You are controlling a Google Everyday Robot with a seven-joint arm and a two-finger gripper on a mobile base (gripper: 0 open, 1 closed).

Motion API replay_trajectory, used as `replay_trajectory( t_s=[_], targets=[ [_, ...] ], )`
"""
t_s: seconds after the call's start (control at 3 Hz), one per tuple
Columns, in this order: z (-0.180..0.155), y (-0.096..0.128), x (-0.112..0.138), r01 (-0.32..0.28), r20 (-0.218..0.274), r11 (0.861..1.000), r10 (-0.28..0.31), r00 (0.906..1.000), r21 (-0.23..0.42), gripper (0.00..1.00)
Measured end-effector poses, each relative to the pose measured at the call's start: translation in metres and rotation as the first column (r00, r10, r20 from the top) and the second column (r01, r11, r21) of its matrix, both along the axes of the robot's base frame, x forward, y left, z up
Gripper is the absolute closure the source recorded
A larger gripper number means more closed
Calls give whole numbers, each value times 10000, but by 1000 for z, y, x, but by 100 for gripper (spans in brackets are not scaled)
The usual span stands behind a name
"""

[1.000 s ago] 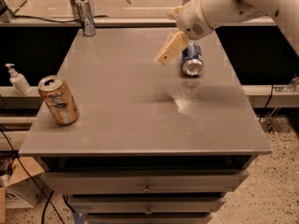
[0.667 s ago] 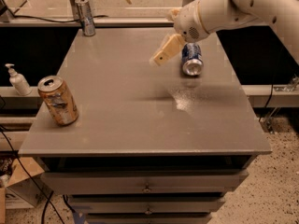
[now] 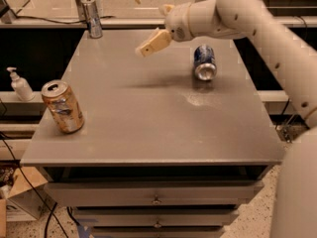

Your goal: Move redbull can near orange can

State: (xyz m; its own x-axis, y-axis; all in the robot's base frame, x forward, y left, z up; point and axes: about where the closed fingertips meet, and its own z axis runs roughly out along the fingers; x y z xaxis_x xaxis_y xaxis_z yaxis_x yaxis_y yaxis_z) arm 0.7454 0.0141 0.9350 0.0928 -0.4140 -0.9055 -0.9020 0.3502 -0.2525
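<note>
Grey laminate covers the surface point(image 3: 148, 128), a cabinet top with drawers point(image 3: 156, 195) below its front edge. Clock directions are read from the centre of the surface, with 12 o'clock at the far edge.

1. Arm point(image 3: 257, 24): white, enters from the 3 o'clock side and reaches across the far part of the surface towards 12 o'clock.
2. Tool point(image 3: 156, 33): carried above the surface at about 12 o'clock, clear of the top. Its two tan fingers point(image 3: 153, 42) stand spread apart with nothing between them. The lower one points down towards 10 o'clock.
3. Orange can point(image 3: 62, 106): stands at 8 o'clock, close to the left edge, leaning slightly, silver top with pull tab visible.
4. Blue can point(image 3: 204, 62): lies on its side at 2 o'clock, silver end facing the front edge. It is near the tool but apart from it.
5. Redbull can point(image 3: 91, 17): stands upright at 11 o'clock, at the far left corner, well apart from the orange can and not touched by the tool.
6. Pump bottle point(image 3: 20, 85): white, stands off the surface on a ledge at 9 o'clock.
</note>
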Motion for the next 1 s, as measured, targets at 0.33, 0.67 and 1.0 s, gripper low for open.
replay_trajectory(
  t_s=[0.33, 0.67, 1.0],
  targets=[
    [-9, 31, 41, 4, -31, 9973, -2, 10000, 738, 0],
    [-7, 36, 49, 2, 33, 9961, -5, 10000, 877, 0],
    [-13, 40, 53, 223, -62, 9919, -217, 9997, 1249, 0]
  ],
)
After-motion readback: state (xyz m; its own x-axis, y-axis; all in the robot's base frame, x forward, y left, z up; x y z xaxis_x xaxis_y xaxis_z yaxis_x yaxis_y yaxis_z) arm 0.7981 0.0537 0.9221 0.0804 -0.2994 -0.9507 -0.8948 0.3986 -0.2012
